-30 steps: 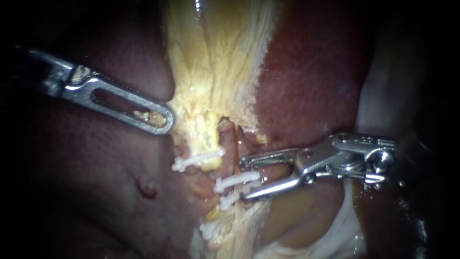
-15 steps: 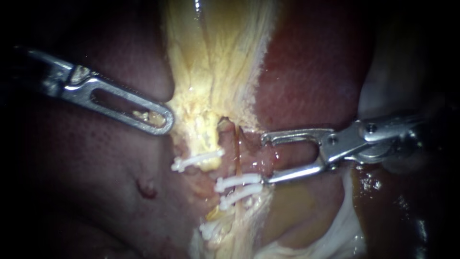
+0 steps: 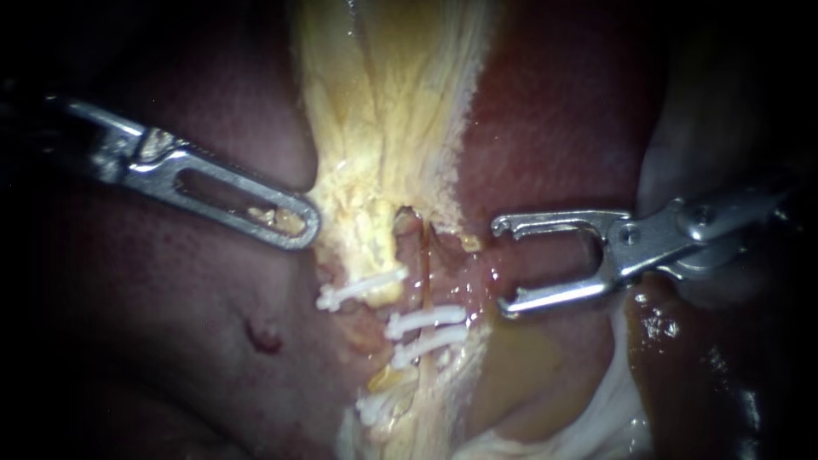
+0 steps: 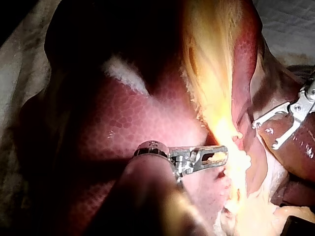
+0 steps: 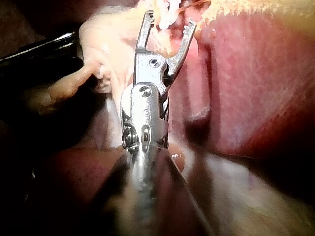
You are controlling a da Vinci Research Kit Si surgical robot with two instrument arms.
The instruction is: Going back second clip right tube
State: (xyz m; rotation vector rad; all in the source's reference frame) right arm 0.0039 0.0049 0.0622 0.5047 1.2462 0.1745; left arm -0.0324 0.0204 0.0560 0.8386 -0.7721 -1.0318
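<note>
Two white clips (image 3: 426,320) (image 3: 429,345) cross the right tube (image 3: 423,273) side by side, below the yellow gallbladder tissue (image 3: 383,128). A third clip (image 3: 362,288) sits on the left tube. My right instrument (image 3: 503,266) stands just right of the clips with its jaws wide open and empty. In the right wrist view the open jaws (image 5: 170,20) point at the white clips (image 5: 165,11) ahead. My left instrument (image 3: 294,226) is shut on the edge of the yellow tissue; a bit of it shows through the jaw's window. The left wrist view shows that grip (image 4: 219,155).
Dark red liver (image 3: 554,128) lies on both sides of the yellow strip. Another white clip (image 3: 373,411) sits lower on the stalk. Pale white tissue (image 3: 613,400) runs under the right instrument. A small red spot (image 3: 262,334) marks the liver at lower left.
My right instrument has drawn back to the right, away from the two clips, its jaws still open. The left instrument and its held tissue have shifted slightly right.
</note>
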